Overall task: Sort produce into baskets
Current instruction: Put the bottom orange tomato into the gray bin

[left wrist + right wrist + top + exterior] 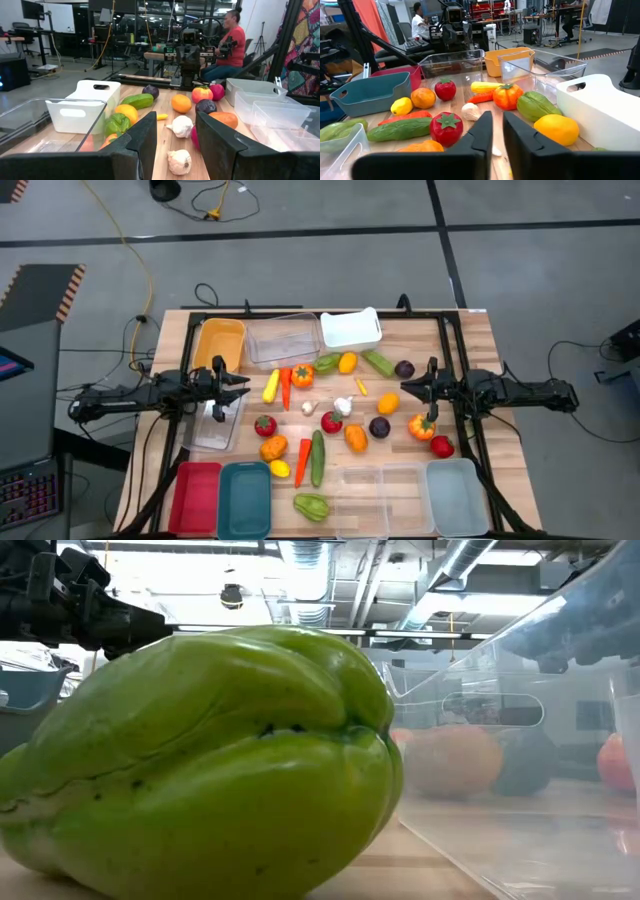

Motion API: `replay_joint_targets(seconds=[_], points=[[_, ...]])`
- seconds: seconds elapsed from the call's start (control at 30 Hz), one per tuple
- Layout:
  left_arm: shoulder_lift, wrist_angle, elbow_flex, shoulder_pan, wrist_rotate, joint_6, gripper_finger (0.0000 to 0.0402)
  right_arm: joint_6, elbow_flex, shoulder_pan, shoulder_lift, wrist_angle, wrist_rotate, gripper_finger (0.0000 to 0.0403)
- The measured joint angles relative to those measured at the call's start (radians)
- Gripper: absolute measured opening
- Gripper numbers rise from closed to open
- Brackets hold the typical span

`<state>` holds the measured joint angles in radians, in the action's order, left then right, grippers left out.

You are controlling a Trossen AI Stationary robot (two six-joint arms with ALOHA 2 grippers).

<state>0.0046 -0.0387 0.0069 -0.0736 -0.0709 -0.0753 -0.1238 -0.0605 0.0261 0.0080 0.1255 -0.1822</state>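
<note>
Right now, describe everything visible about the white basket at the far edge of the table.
The white basket is a shallow, opaque rectangular bin with rounded corners, looking like plastic, and a slot handle cut into its end wall. It sits upright at the table's far edge, right beside a clear bin. No produce shows inside it. Neither gripper touches it.

Colours are all over the place here: pale wood counter [460,340] with black rails, then an orange basket [220,340], a white basket [351,329], a red basket [195,498], a teal basket [244,500] and a pale blue-grey basket [458,498]. The produce runs a yellow corn cob [271,385], orange carrot [286,388], dark green cucumber [317,457], deep purple plum [404,368], white garlic [343,406], and a glossy green pepper [311,505]. Both arms are plain black.
</note>
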Motion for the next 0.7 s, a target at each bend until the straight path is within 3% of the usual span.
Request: replay_joint_targets(seconds=[0.17,0.33,0.43,0.57,0.7], points=[[0.0,0.0,0.0,0.0,0.0,0.0,0.0122,-0.033,-0.012,0.0,0.0,0.018,0.0,0.0193],[0.0,0.0,0.0,0.0,0.0,0.0,0.0122,-0.044,-0.074,0.0,0.0,0.144,0.0,0.031],[0.0,0.0,0.0,0.0,0.0,0.0,0.0122,-0.092,-0.1,0.0,0.011,0.222,0.001,0.0358],[0.0,0.0,0.0,0.0,0.0,0.0,0.0122,-0.121,-0.129,0.0,0.051,0.219,0.046,0.0395],[0.0,0.0,0.0,0.0,0.0,0.0,0.0122,-0.122,-0.155,0.001,0.115,0.208,0.085,0.0393]])
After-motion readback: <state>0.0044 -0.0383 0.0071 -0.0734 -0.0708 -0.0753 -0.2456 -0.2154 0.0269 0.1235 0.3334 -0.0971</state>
